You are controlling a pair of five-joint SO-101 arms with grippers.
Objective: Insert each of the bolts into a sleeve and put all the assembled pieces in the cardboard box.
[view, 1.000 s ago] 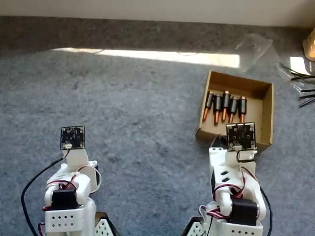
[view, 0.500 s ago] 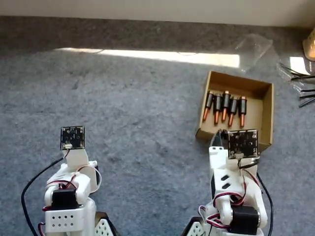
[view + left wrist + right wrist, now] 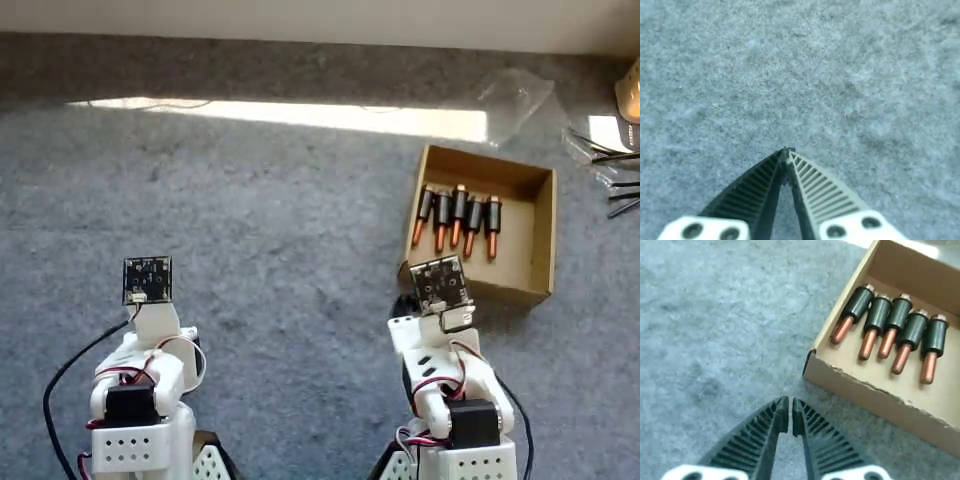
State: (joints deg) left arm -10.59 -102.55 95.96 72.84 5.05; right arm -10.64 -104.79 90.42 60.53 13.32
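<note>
The cardboard box (image 3: 537, 232) sits on grey carpet at the right. Several assembled pieces (image 3: 457, 220), copper bolts in black sleeves, lie side by side in it. In the right wrist view the same pieces (image 3: 890, 330) lie in a row behind the box's near wall (image 3: 865, 390). My right gripper (image 3: 790, 404) is shut and holds nothing; it hangs over the carpet just off the box's near left corner. My left gripper (image 3: 787, 151) is shut and holds nothing, low over bare carpet at the lower left, far from the box.
A clear plastic bag (image 3: 515, 95) lies beyond the box. Black ties and more clear plastic (image 3: 610, 160) lie at the right edge. A sunlit strip (image 3: 300, 112) crosses the carpet at the back. Open carpet stretches between the two arms.
The right arm has swung left, from over the box's near edge to its near left corner. The left arm has kept still.
</note>
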